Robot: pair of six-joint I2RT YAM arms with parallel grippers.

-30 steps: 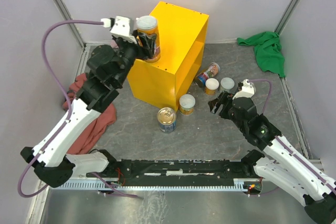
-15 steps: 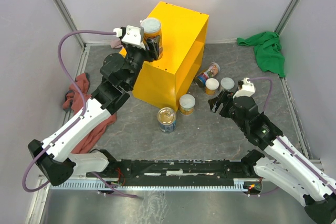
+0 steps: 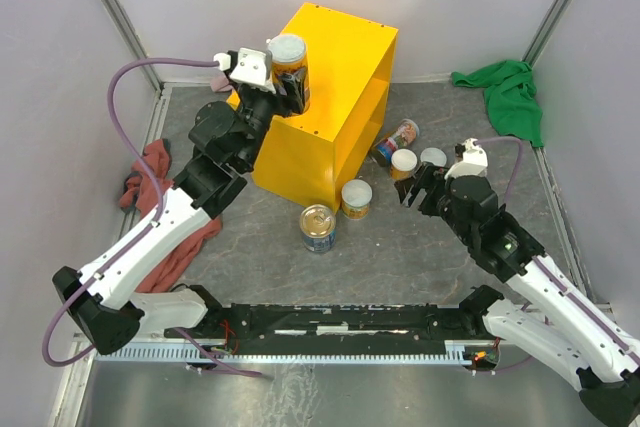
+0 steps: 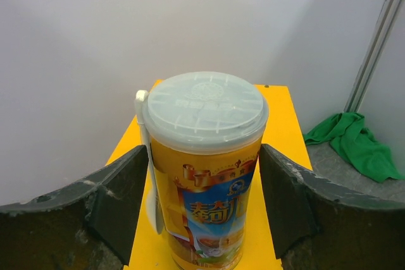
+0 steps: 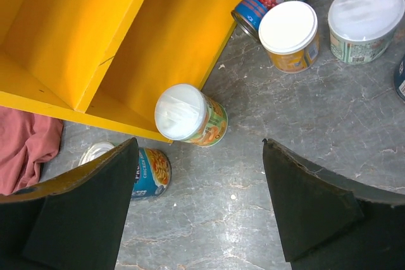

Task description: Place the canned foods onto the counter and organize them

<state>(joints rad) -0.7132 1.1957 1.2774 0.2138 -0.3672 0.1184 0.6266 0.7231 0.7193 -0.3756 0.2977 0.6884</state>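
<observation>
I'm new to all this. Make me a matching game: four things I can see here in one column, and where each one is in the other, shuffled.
Things:
1. tall orange can
2. green cloth
3. blue can
4. red cloth

Places:
A. crumpled to the left of the yellow counter
B. far right corner
C. between the left fingers
D. standing upright in front of the counter

Pairs: 1-C, 2-B, 3-D, 4-A

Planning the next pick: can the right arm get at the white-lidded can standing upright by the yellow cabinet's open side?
Probably yes. The right hand is open and empty, and the can stands upright on bare floor just ahead, though the cabinet sits close on one side.
</observation>
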